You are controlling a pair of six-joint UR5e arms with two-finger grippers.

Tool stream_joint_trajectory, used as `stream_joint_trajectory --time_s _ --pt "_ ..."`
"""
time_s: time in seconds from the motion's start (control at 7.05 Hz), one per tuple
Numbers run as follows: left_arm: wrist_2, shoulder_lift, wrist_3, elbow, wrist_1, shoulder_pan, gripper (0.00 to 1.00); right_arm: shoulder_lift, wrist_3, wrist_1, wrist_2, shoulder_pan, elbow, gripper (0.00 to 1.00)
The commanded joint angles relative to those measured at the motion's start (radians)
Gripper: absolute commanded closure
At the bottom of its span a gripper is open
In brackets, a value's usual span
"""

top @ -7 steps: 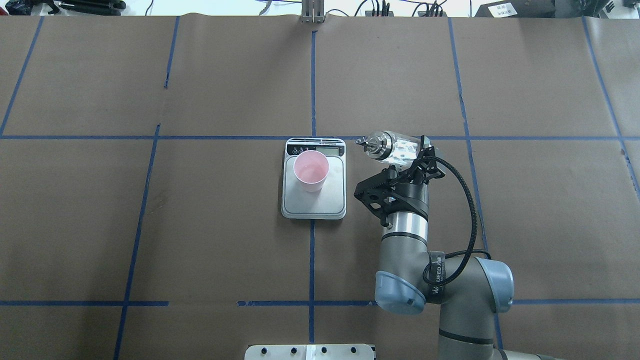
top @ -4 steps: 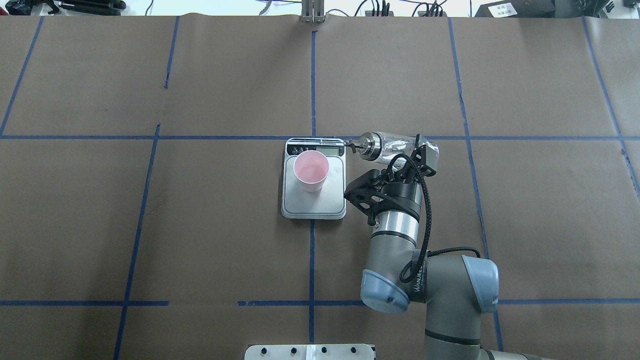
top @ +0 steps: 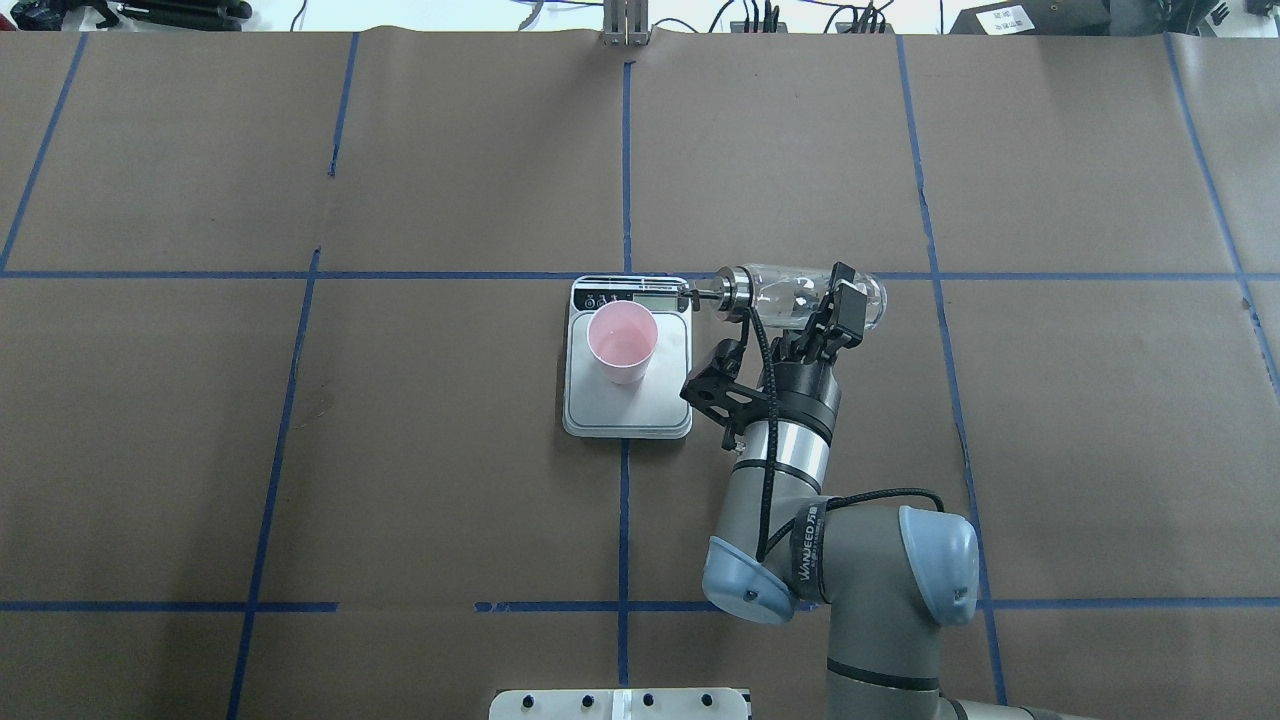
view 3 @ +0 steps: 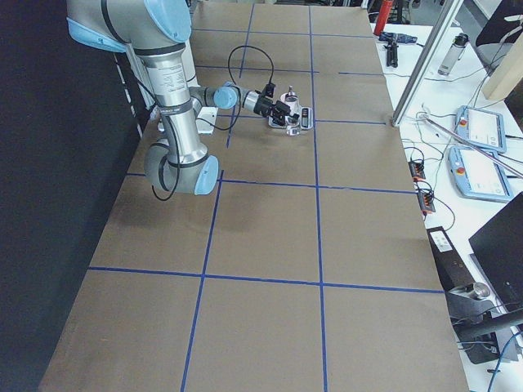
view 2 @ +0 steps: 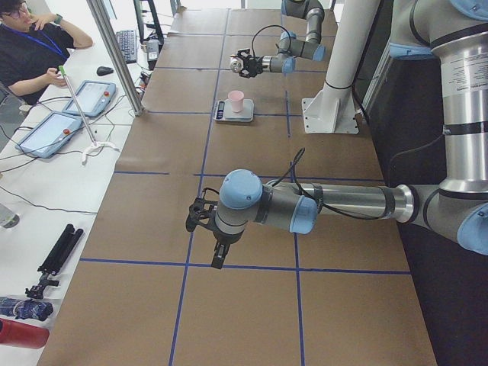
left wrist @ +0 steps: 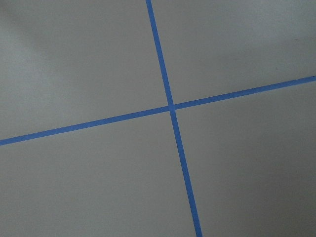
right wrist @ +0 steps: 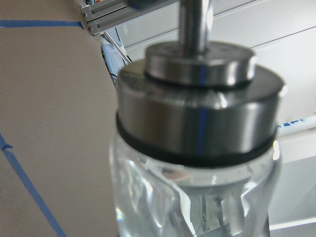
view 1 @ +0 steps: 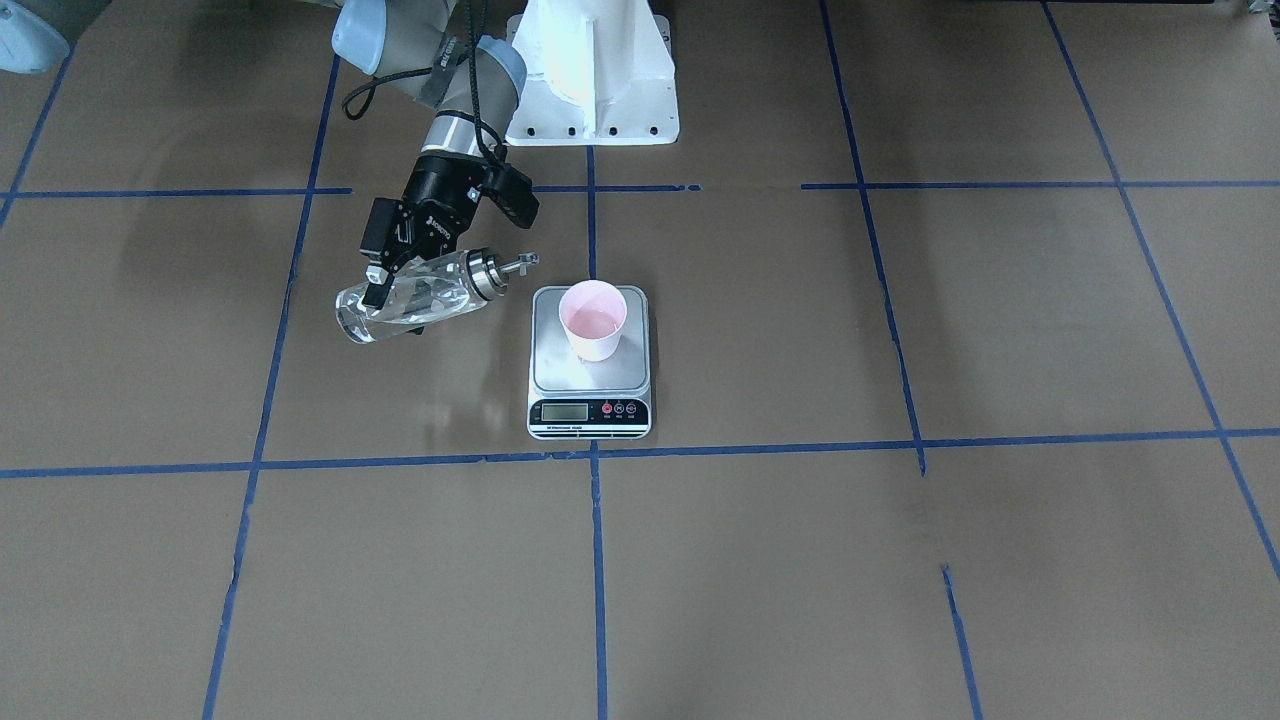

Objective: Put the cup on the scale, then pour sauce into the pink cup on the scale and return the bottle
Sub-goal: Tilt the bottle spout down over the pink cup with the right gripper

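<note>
The right end effector [top: 838,302] clamps the likely slippery, fragile glass bottle [top: 785,295] near its base, tilted near level beside the scale [top: 665,400], well apart from all surface edges; left end effector [view 2: 216,255]: open and empty.

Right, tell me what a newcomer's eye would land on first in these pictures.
The right gripper holds the bottle tipped nearly flat, its metal spout aimed at the scale mid-table. On the scale's steel plate the pink cup stands upright, and the spout stops short of its rim. Far along the table, the left arm hangs high over the brown surface.
</note>
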Motion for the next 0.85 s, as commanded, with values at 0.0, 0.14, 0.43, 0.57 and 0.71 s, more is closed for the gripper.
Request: stream_joint_trajectory --time_s 0.0,0.14,0.43,0.57,0.71 --pt "0.001 0.0 0.001 0.002 0.002 -0.007 0.0 0.015 0.0 -0.048 -0.043 -0.003 -0.01 1.0" --pt "0.001 0.002 0.001 0.004 0.002 -0.009 0.0 0.016 -0.001 -0.054 -0.078 -0.003 -0.029 1.0" --pt "0.001 0.015 0.001 0.004 0.002 -0.016 0.0 0.054 -0.002 -0.128 -0.098 -0.005 -0.053 1.0" --pt "0.001 0.017 0.001 0.004 0.002 -0.016 0.0 0.054 -0.002 -0.13 -0.112 -0.003 -0.064 1.0" --pt "0.001 0.017 0.001 0.004 0.002 -0.019 0.0 0.054 -0.003 -0.134 -0.114 -0.003 -0.067 1.0"
